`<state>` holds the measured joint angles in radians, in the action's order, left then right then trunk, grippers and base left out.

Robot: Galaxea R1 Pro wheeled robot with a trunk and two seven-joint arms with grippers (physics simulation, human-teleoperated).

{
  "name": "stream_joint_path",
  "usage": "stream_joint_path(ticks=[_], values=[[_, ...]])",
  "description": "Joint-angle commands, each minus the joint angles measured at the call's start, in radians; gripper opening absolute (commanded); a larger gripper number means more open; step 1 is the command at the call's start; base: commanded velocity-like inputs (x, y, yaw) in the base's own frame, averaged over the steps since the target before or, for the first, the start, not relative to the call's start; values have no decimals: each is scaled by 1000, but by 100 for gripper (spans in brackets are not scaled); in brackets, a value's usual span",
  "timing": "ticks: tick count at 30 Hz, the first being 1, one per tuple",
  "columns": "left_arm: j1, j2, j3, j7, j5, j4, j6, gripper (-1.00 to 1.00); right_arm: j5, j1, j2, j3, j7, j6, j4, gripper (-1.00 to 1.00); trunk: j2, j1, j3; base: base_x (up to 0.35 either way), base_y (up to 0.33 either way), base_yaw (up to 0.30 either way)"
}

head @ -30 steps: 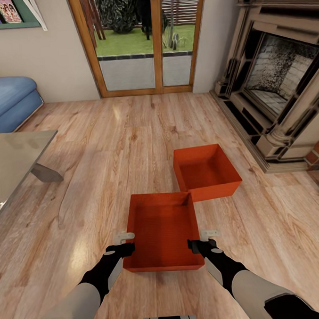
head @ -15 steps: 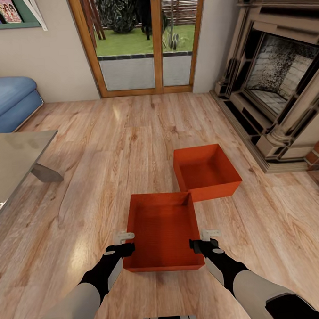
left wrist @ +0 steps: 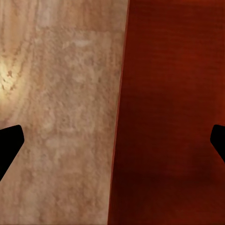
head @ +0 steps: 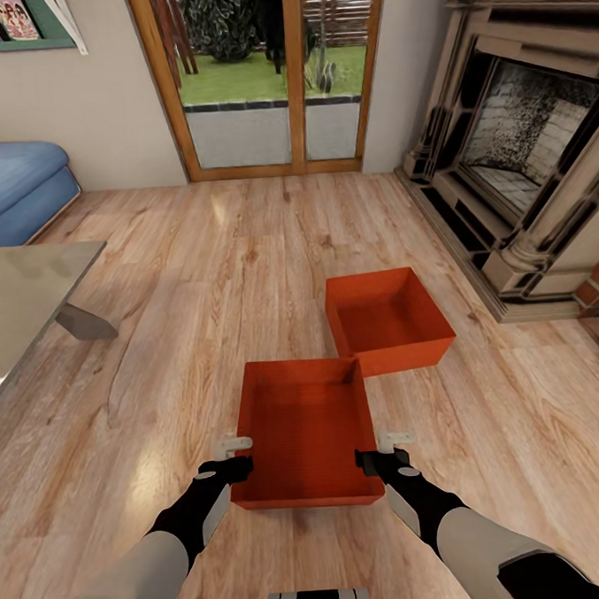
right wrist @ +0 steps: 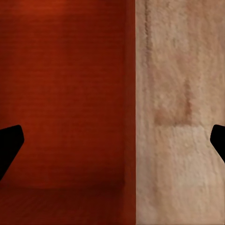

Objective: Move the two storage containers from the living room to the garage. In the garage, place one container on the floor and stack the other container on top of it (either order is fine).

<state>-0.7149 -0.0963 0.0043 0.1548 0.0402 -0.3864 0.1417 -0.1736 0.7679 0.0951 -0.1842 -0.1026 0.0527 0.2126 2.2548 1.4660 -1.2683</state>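
Two orange-red storage containers lie on the living room's wood-plank floor. The near one [head: 306, 428] is straight ahead of me, and the far one [head: 388, 319] touches its far right corner. My left gripper [head: 236, 457] is open astride the near container's left wall, with the wall [left wrist: 123, 112] standing between its black fingertips [left wrist: 9, 146]. At the opposite wall [right wrist: 130, 93], my right gripper [head: 382, 449] is open in the same way, one fingertip [right wrist: 9, 145] over the container's inside. Neither gripper is closed on the wall.
A stone fireplace [head: 521, 153] fills the right side. Wood-framed glass doors [head: 268, 80] are straight ahead, a blue sofa [head: 13, 188] is at far left, and a glass-topped table [head: 25, 298] juts in from the left. Open plank floor [head: 243, 241] stretches toward the doors.
The whole picture has shifted up a little, so the camera moved. Both grippers keep their places at the near container's sides.
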Motion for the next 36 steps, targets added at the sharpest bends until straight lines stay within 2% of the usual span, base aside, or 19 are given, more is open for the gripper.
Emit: stream_joint_path(ticks=[1, 13, 28, 36], values=[[0, 0, 0, 3, 4, -2, 6, 100, -10, 1, 0, -8, -5, 4, -1, 100, 0, 0, -1, 0, 0, 0], [0, 0, -1, 3, 4, -2, 5, 100, -10, 1, -3, -5, -5, 6, -1, 100, 0, 0, -1, 0, 0, 0], [0, 1, 1, 3, 4, -3, 5, 100, -10, 1, -3, -5, -5, 6, -1, 100, 105, 57, -48, 0, 0, 0], [0, 0, 0, 3, 4, -3, 4, 100, -10, 1, -3, -4, -5, 6, -1, 100, 105, 57, -48, 0, 0, 0]])
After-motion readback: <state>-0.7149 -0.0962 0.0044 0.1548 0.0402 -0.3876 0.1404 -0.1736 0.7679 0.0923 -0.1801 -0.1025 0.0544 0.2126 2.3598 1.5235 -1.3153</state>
